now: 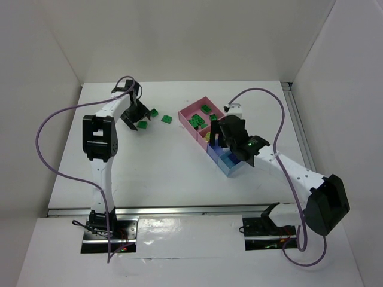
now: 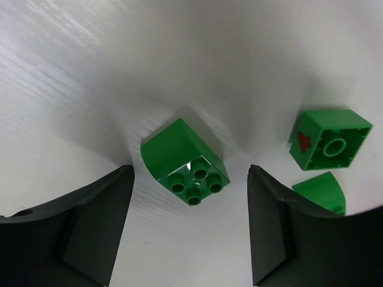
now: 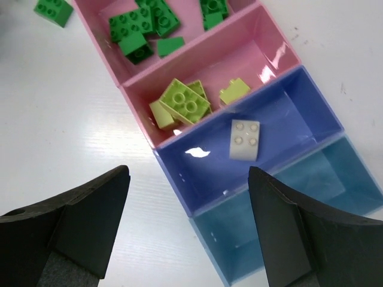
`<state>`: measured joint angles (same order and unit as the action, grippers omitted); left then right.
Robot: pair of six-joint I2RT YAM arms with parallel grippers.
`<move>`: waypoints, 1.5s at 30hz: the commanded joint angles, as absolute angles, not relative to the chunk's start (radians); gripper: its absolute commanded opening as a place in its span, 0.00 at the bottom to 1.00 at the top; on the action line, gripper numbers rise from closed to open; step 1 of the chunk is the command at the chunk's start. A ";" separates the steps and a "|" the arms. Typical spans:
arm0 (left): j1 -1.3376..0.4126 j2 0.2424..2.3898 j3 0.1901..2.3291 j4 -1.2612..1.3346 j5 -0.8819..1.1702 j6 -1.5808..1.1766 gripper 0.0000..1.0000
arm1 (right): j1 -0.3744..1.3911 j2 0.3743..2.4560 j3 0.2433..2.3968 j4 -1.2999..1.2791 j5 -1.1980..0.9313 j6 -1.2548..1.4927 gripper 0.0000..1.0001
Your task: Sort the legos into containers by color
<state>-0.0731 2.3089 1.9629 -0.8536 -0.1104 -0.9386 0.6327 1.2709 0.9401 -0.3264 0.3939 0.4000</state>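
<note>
Right gripper (image 3: 187, 173), at lower centre of its view, hangs wide and empty over the bins (image 3: 281, 69), where green, lime and white legos (image 3: 185, 104) lie sorted. Farther off, upper left on the table (image 1: 149, 173), left gripper (image 2: 190, 170) straddles a green brick (image 2: 179, 149), jaws wide, seemingly to pinch it.

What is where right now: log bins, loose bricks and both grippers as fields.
far pink bin: dark green bricks
second pink bin: lime bricks
blue bin: one cream brick
light blue bin: nothing visible
left gripper: jaws open astride a green sloped brick, no contact
loose beside it: two more green bricks
right gripper: jaws open, empty, above the bins
</note>
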 commanded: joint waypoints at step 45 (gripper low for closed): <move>0.169 1.942 1.779 -0.764 0.107 -0.696 0.22 | 0.687 2.655 2.293 -0.302 0.077 0.055 0.89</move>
<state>0.1722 1.9980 1.7531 -0.7696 0.0628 -0.7284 0.6910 2.6144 2.2623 -0.3389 0.1520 0.0959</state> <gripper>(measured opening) 0.343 0.897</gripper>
